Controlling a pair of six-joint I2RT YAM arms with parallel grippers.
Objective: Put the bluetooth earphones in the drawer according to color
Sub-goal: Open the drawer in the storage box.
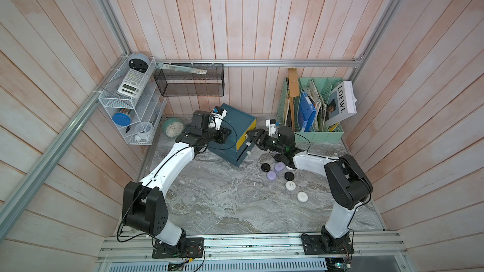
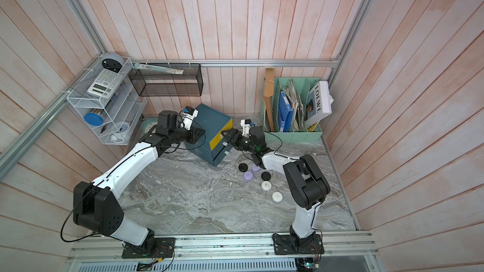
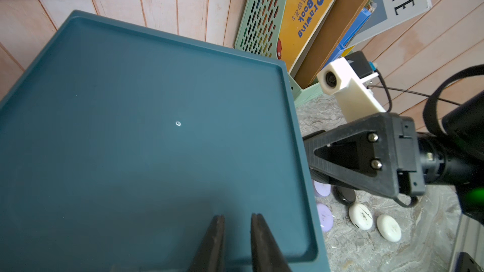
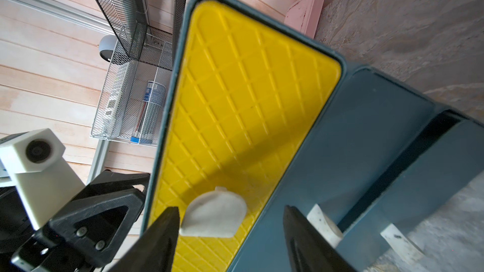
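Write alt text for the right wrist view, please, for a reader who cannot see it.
The right hand is open, its two dark fingers on either side of the white handle of the yellow drawer. Next to it are two teal drawers, each with a white handle.

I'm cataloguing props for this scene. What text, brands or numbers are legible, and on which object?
"LOEWE": white book in the mint file rack, both top views.
"Drawing Book": yellow book, left wrist view; characters beside it unclear.
Too small or blurred: calculator keys, mint clock dial.
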